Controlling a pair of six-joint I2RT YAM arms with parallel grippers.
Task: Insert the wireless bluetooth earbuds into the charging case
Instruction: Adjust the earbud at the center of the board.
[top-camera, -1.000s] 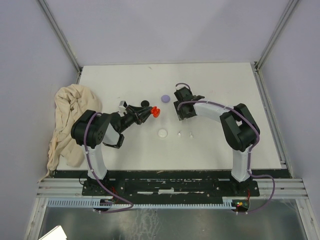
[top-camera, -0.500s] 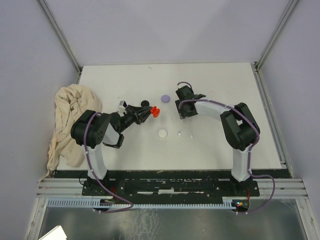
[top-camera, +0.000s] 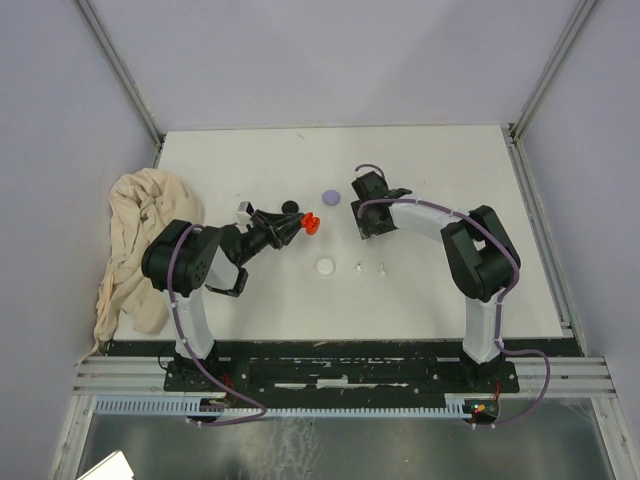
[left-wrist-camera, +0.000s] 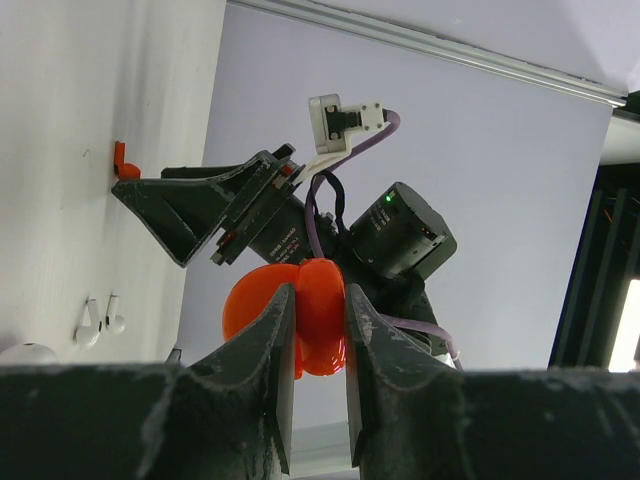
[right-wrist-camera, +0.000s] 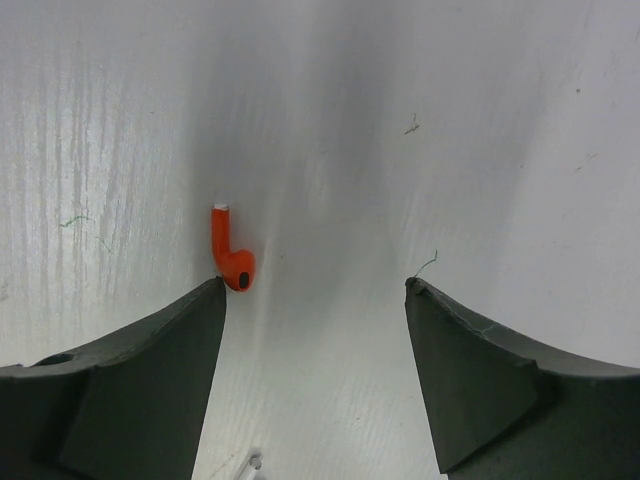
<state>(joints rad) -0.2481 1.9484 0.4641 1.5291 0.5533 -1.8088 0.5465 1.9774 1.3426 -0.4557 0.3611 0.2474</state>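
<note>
My left gripper (top-camera: 306, 226) is shut on an open red charging case (left-wrist-camera: 312, 318), held above the table with its two halves apart. One red earbud (right-wrist-camera: 231, 257) lies on the white table, just off the left fingertip of my open right gripper (right-wrist-camera: 315, 290); nothing sits between those jaws. In the left wrist view the same red earbud (left-wrist-camera: 122, 160) lies beside the right gripper (left-wrist-camera: 195, 215). Two white earbuds (top-camera: 358, 267) lie side by side toward the near edge, also seen as white earbuds (left-wrist-camera: 100, 318). In the top view the right gripper (top-camera: 363, 228) hides the red earbud.
A white round case (top-camera: 325, 266) lies left of the white earbuds. A lilac disc (top-camera: 331, 197) and a black disc (top-camera: 291, 208) sit farther back. A crumpled beige cloth (top-camera: 140, 240) covers the table's left edge. Walls close in the table.
The right gripper has shifted slightly over the table near the red earbud. The left gripper holds the red case still.
</note>
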